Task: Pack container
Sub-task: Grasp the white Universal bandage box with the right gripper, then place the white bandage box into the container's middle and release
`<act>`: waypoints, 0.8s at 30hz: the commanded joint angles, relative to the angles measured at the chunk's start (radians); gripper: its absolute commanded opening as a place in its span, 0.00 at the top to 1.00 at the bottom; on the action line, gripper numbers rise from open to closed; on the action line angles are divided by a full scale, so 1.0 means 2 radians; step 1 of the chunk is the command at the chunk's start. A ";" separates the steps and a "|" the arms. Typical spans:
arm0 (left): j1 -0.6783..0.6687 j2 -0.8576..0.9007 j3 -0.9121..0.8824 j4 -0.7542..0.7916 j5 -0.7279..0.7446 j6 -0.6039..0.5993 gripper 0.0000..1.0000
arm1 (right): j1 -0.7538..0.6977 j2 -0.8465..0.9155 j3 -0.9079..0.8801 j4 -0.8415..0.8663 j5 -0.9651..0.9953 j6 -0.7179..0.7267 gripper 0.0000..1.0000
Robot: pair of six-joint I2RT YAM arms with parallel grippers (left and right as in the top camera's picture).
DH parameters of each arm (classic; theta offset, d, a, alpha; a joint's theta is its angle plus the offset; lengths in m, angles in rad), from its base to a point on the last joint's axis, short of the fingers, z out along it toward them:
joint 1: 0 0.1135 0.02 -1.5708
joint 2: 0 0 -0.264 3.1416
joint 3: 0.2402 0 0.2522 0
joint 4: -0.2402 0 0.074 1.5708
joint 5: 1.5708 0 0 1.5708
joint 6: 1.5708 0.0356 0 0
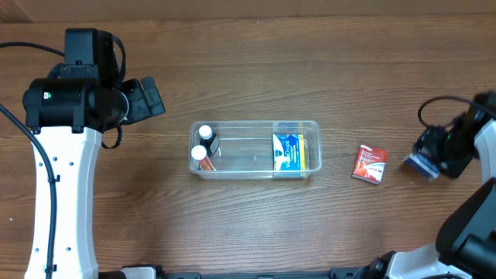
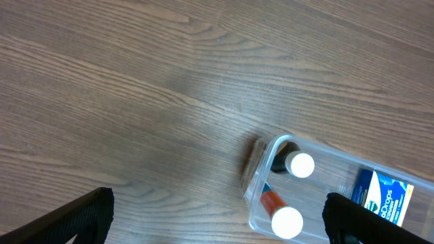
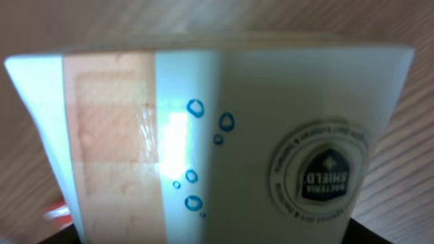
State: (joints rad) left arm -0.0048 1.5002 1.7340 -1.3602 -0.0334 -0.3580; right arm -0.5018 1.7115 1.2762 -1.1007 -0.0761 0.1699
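The clear plastic container (image 1: 256, 124) sits mid-table. Inside it are two white-capped bottles (image 1: 204, 133) at its left end and a blue and yellow box (image 1: 286, 153) at its right end. The container also shows in the left wrist view (image 2: 258, 186). My left gripper (image 2: 217, 230) is open and empty, raised to the left of the container. My right gripper (image 1: 425, 161) is at the far right, shut on a pale blue bandage box (image 3: 217, 135) that fills the right wrist view. A small red box (image 1: 370, 163) lies on the table between the container and the right gripper.
The wooden table (image 1: 256, 225) carries nothing else. The left arm's white body (image 1: 66, 194) stands along the left side, and the right arm's base (image 1: 473, 225) is at the lower right corner.
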 commanded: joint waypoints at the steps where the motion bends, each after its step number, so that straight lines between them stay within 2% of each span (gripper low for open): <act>1: 0.002 0.003 -0.003 0.002 0.004 0.011 0.00 | 0.063 -0.059 0.094 -0.048 -0.016 0.004 0.24; 5: 0.002 0.003 -0.003 0.002 0.004 0.011 0.00 | 0.171 -0.099 0.147 -0.093 -0.033 0.004 0.24; 9: 0.002 0.003 -0.003 0.002 0.004 0.011 0.00 | 0.312 -0.120 0.150 -0.076 -0.041 0.023 0.22; 14: 0.002 0.003 -0.003 0.002 0.004 0.011 0.00 | 0.471 -0.096 0.148 -0.033 -0.041 0.035 0.22; 19: 0.002 0.003 -0.003 0.002 0.004 0.011 0.00 | 0.542 -0.037 0.148 -0.011 -0.036 0.078 0.22; 24: 0.002 0.003 -0.003 0.001 0.004 0.011 0.00 | 0.576 0.022 0.148 -0.009 -0.038 0.118 0.22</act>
State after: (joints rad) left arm -0.0048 1.5002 1.7340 -1.3605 -0.0330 -0.3580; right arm 0.6155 1.7050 1.5578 -1.1236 -0.1520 0.3367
